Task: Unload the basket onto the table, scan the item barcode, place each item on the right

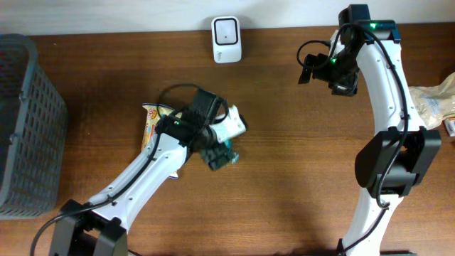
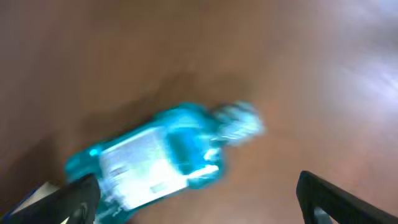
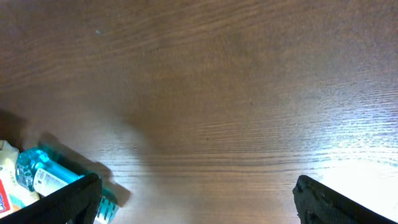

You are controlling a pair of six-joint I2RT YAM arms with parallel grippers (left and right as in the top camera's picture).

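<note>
One left end effector [image 2: 199,193], one right end effector [image 3: 205,199], both wide open, empty; one teal bottle [image 2: 161,158].

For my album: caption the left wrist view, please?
Blurred teal plastic bottle lies on the brown wooden table, black fingers spread apart.

overhead: sharp, even | left wrist: motion blur | right wrist: glare

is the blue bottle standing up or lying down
Lying down: the left wrist view shows the blue bottle flat on the table, label side up.
</note>
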